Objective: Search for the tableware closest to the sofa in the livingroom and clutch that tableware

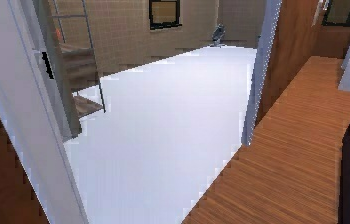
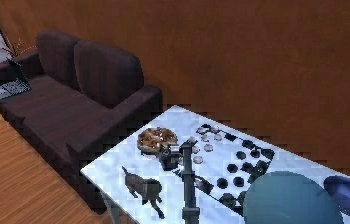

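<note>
A dark brown sofa (image 2: 78, 95) stands at the arm side view's left against a brown wall. Right of it is a white table (image 2: 113, 170). A round brown dish (image 2: 155, 138) lies on the table's end nearest the sofa. The dark arm (image 2: 188, 195) rises over the table, and my gripper (image 2: 171, 155) sits close to the right of that dish. I cannot tell whether it holds anything, or whether it touches the dish. A bluish bowl (image 2: 345, 192) lies at the table's far right.
The table also carries a brown dog statue (image 2: 143, 187), a chequered board with dark pieces (image 2: 238, 165) and a teal round thing (image 2: 288, 200). In the forward view a white-floored room (image 1: 173, 120) opens through a doorway, with shelves (image 1: 78, 70) at left and wooden floor (image 1: 293, 150) at right.
</note>
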